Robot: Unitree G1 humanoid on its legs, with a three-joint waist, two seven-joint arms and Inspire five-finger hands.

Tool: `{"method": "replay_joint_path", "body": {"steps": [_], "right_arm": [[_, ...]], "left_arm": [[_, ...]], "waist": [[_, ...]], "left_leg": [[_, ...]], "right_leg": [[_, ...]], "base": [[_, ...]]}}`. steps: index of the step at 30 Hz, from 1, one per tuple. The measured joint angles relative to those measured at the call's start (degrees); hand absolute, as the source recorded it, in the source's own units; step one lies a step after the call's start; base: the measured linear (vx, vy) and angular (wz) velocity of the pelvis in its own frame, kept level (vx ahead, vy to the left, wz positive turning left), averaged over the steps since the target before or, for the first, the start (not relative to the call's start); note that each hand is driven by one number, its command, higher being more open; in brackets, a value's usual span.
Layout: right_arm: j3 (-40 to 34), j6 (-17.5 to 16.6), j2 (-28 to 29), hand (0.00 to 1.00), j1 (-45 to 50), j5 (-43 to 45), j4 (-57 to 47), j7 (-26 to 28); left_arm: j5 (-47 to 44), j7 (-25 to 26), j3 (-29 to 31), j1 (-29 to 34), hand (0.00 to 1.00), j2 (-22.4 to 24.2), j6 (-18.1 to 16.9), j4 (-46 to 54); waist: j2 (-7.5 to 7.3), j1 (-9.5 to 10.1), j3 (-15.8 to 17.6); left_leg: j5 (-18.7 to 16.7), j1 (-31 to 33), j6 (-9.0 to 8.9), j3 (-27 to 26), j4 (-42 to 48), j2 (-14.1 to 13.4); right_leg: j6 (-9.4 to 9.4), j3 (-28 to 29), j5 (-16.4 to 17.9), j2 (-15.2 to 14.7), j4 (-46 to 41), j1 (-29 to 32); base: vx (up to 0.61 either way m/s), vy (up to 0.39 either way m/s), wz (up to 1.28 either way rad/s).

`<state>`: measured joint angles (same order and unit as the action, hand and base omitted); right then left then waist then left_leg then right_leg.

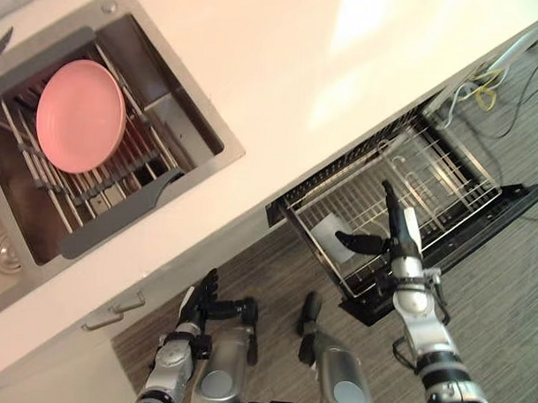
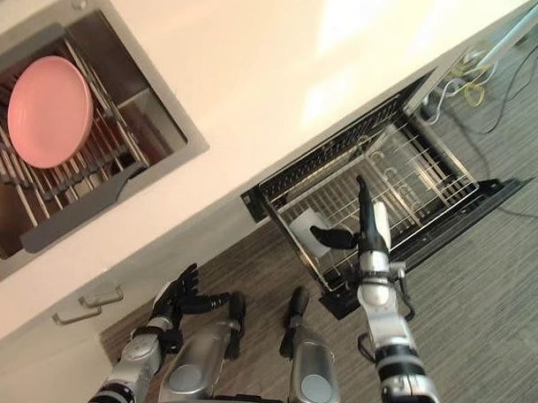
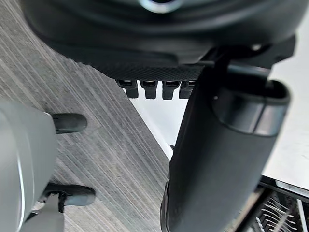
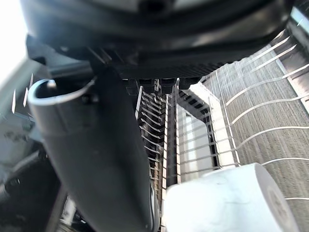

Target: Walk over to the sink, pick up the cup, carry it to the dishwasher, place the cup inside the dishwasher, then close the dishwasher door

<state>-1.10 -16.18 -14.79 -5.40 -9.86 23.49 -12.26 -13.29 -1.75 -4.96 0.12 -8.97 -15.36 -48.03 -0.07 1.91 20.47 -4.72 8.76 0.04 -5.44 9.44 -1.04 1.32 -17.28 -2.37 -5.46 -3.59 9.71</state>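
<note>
While the sink [image 1: 183, 94] holds a plate [image 1: 80, 115], the dishwasher rack [image 1: 449, 172] holds the cup [image 1: 331, 233].

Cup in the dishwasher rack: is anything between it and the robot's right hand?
Nothing visible does. The white cup sits in the pulled-out wire rack, and the open right hand is right beside it, thumb pointing at it. Whether the thumb touches the cup cannot be told.

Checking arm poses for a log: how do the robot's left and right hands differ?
The left hand hangs low by the cabinet front; the right hand reaches over the dishwasher rack. The right hand is beside the white cup; the left hand is far from it. Both are open, holding nothing.
</note>
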Motion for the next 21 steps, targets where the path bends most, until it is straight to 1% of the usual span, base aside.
{"method": "replay_joint_path", "body": {"steps": [1, 3, 5, 7, 9, 14, 17, 21], "right_arm": [[-0.22, -0.97, 1.31, 1.00, 2.88, 0.88, -2.03, 0.03], [-0.47, -2.11, 2.88, 1.00, 5.72, 1.47, -4.37, 0.19], [-0.85, -4.40, 5.04, 1.00, 9.18, 1.96, -7.25, 0.92], [-0.89, -6.77, 7.17, 1.00, 12.40, 1.97, -10.80, 2.02], [-0.89, -8.53, 8.74, 1.00, 13.90, 1.94, -12.29, 2.81], [-0.75, -11.31, 12.08, 1.00, 16.57, 1.81, -16.05, 4.38], [-0.80, -13.08, 12.57, 1.00, 17.38, 1.75, -18.12, 5.39], [-0.72, -13.76, 12.60, 1.00, 17.39, 1.86, -19.18, 8.11]], "left_arm": [[0.02, 0.08, 0.02, 1.22, 1.00, 0.24, -0.01, -0.16], [0.02, 0.15, 0.06, 2.62, 1.00, 0.41, -0.07, -0.30], [0.02, 0.14, 0.12, 4.40, 1.00, 0.84, -0.40, -1.76], [0.04, 0.09, 0.14, 7.13, 1.00, 1.33, -0.41, -2.46], [0.05, 0.04, 0.14, 9.11, 1.00, 1.39, -0.45, -2.68], [-0.08, 0.07, 2.40, 10.29, 1.00, 1.86, -1.75, -4.03], [-0.10, 0.07, 2.42, 10.62, 1.00, 1.81, -2.29, -4.22], [-0.22, 0.03, 2.56, 11.07, 1.00, 1.82, -2.73, -4.43]], "waist": [[0.01, -0.06, -1.85], [0.01, -0.14, -3.97], [0.01, -0.36, -6.80], [-0.03, -0.84, -9.13], [-0.22, -1.11, -10.49], [-0.38, -1.10, -12.52], [-0.42, -1.25, -12.72], [-0.36, -1.25, -13.02]], "left_leg": [[0.00, -1.63, -0.01, -0.02, -1.19, 0.05], [-0.01, -3.00, -0.05, -0.03, -2.20, 0.08], [-0.01, -5.16, -0.13, -0.05, -3.61, 0.16], [-0.05, -7.66, -0.19, -0.17, -5.14, 0.29], [-0.12, -9.23, -0.29, -0.36, -5.90, 0.32], [-0.34, -12.92, -0.63, -1.45, -7.15, 0.12], [-0.45, -14.37, -0.79, -1.61, -7.19, 0.07], [-0.49, -15.92, -0.81, -1.53, -7.33, 0.05]], "right_leg": [[0.21, 0.00, -0.15, 0.21, 1.25, -1.72], [0.40, 0.02, -0.35, 0.41, 2.55, -3.19], [0.64, -0.01, -0.56, 0.64, 4.26, -5.47], [0.94, 0.02, -0.79, 0.83, 5.95, -7.98], [1.08, 0.15, -1.02, 0.98, 7.04, -9.59], [1.15, 0.90, -1.22, 1.41, 8.43, -13.04], [1.16, 1.08, -1.21, 1.47, 8.43, -14.37], [1.12, 0.96, -1.15, 1.49, 8.43, -16.03]], "base": [[0.09, 0.011, -0.02], [0.09, 0.012, -0.01], [0.10, 0.016, -0.02], [0.08, 0.023, -0.04], [0.05, 0.019, -0.04], [0.02, 0.012, -0.10], [-0.02, 0.006, -0.07], [-0.05, 0.005, 0.01]]}}
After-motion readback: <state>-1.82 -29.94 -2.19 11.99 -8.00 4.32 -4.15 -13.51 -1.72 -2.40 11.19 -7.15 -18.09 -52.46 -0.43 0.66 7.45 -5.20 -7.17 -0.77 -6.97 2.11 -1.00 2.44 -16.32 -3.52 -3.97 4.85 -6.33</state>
